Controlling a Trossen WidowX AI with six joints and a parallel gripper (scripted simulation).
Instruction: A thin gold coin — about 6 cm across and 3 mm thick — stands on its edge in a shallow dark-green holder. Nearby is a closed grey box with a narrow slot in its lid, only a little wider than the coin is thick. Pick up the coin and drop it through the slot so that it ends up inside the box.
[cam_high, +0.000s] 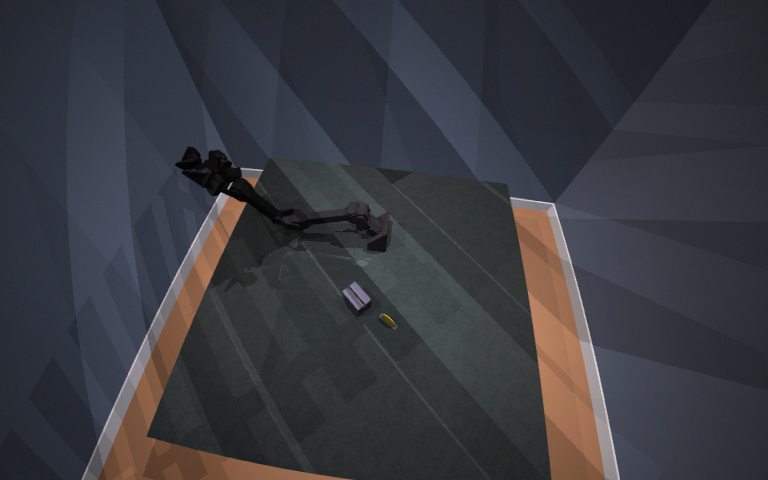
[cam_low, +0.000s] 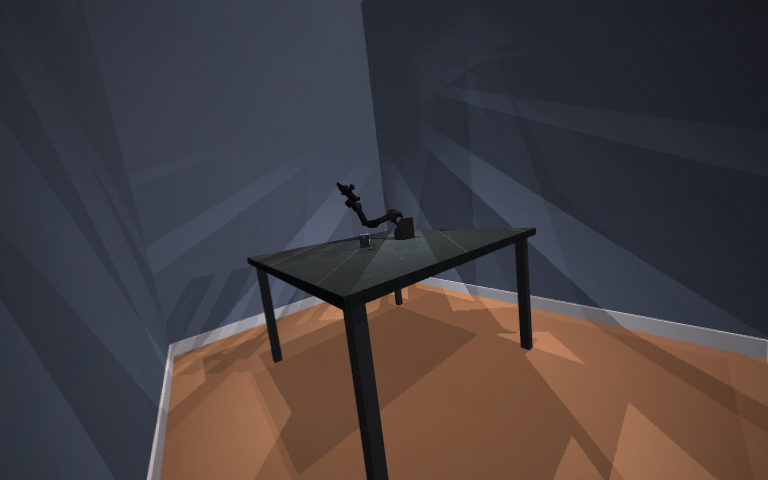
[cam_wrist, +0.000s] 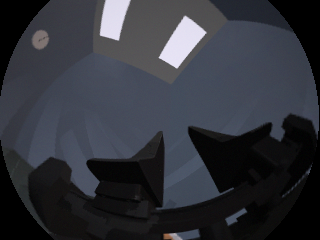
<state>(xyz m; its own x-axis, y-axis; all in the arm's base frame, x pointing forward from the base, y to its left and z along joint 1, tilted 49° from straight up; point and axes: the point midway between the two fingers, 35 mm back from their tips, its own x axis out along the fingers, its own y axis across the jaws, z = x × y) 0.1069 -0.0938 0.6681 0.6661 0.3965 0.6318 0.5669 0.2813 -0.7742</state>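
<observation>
- coin (cam_high: 387, 320): thin gold disc, standing on edge in its slim holder (cam_high: 395, 326), near the grey box and apart from it.
- grey box (cam_high: 356, 297) (cam_low: 365, 241): small and blocky with a pale, slightly purplish lid, a dark straight slot running across it.
- tabletop (cam_high: 453, 362) (cam_low: 390, 266): dark green-grey, flat and angular, crossed by pale streaks of light, on straight square legs.
- arm (cam_high: 325, 216) (cam_low: 373, 222): dark, jointed, reaching from a wedge-like reddish-brown base (cam_high: 380, 237) (cam_low: 404, 228) past the tabletop's edge in the top view.
- claw (cam_high: 191, 169) (cam_low: 339, 186) (cam_wrist: 175, 131): black, with pointed, faceted fingers parted by a moderate gap, partly open; it grasps nothing and touches neither coin nor box.
- floor (cam_high: 543, 254) (cam_low: 441, 384): smooth orange-brown, edged by a pale skirting.
</observation>
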